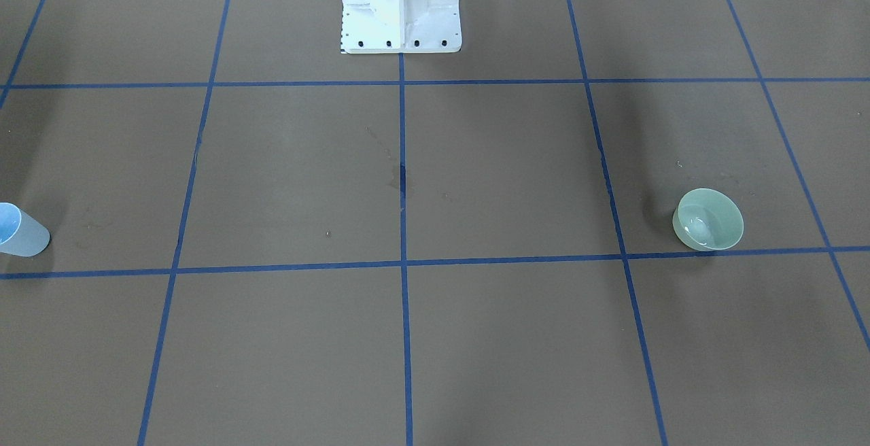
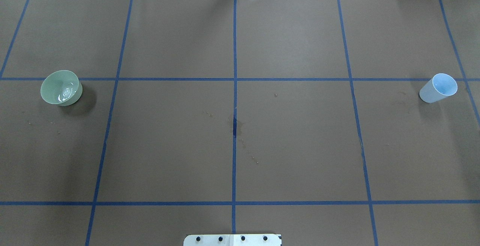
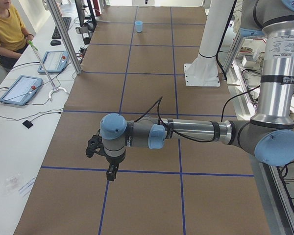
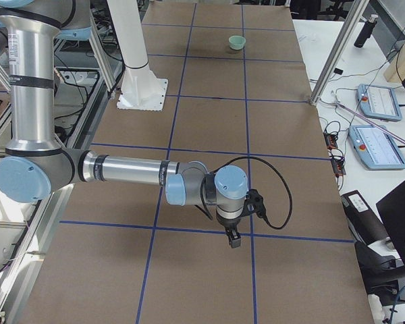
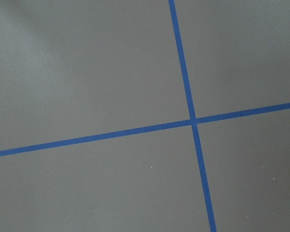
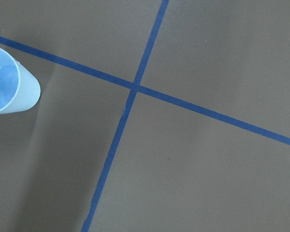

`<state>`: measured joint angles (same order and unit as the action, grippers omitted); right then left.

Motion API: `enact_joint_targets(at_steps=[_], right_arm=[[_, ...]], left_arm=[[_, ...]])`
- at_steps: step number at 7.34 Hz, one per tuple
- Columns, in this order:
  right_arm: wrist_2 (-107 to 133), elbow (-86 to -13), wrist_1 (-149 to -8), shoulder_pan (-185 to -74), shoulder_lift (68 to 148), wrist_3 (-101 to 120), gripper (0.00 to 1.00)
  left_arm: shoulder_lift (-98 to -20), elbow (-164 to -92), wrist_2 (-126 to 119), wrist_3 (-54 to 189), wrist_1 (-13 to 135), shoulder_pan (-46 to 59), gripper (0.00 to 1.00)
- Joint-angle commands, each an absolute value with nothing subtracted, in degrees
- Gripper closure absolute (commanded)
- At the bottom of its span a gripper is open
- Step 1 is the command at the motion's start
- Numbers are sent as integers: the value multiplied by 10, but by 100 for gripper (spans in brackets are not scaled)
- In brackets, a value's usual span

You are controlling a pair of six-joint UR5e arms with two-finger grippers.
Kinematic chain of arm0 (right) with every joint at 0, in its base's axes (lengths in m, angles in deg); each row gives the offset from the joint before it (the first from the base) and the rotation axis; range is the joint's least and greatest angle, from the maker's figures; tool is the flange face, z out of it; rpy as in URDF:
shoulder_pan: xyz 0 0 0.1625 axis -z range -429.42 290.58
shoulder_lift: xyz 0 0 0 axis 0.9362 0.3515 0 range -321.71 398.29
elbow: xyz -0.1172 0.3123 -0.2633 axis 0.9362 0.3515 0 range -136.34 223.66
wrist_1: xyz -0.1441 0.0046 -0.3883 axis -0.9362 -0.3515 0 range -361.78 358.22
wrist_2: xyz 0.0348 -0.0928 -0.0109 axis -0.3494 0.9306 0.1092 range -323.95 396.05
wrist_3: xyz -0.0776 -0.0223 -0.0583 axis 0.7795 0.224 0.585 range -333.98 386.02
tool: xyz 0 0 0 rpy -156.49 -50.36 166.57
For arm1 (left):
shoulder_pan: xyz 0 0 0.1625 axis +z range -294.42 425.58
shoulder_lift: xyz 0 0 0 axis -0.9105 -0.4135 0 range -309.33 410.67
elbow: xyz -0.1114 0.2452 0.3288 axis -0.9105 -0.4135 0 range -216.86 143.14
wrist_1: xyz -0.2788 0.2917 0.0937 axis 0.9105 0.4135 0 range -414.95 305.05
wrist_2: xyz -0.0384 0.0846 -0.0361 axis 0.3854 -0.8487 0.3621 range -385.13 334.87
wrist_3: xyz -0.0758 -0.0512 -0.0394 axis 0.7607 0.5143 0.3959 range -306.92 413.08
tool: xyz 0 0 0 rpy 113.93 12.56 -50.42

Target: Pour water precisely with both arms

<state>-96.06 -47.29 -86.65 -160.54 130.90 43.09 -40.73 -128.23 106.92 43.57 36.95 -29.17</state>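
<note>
A pale green bowl (image 2: 61, 87) stands on the table on my left side, also in the front view (image 1: 708, 219) and far off in the exterior right view (image 4: 237, 42). Water (image 2: 66, 93) glints faintly in its bottom. A light blue cup (image 2: 438, 87) stands upright on my right side, also at the right wrist view's left edge (image 6: 7, 82). My left gripper (image 3: 110, 174) shows only in the exterior left view, hanging above the table; I cannot tell whether it is open or shut. My right gripper (image 4: 233, 239) shows only in the exterior right view, likewise.
The white bolted pedestal (image 1: 401, 4) stands at the table's robot-side edge. Blue tape lines (image 2: 234, 88) grid the brown table. A damp stain (image 2: 236, 126) marks the middle. A person in yellow (image 3: 5, 29) sits at a side bench with tablets (image 3: 20, 89).
</note>
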Motion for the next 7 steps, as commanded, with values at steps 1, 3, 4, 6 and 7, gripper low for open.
enact_joint_targets(at_steps=[1, 3, 4, 6, 7], right_arm=[[-964, -472, -889, -1604, 1296, 431, 0], [-964, -473, -888, -1604, 1297, 431, 0], [-964, -473, -887, -1604, 1297, 431, 0], [-964, -472, -886, -1602, 1297, 427, 0], [-963, -471, -885, -1602, 1299, 428, 0]], left_arm=[[-385, -1284, 1075, 439, 374, -301, 0], [-372, -1293, 1074, 438, 375, -301, 0], [-354, -1306, 1074, 433, 375, -300, 0], [-344, -1313, 1070, 433, 375, -300, 0], [-327, -1317, 1069, 434, 375, -301, 0]])
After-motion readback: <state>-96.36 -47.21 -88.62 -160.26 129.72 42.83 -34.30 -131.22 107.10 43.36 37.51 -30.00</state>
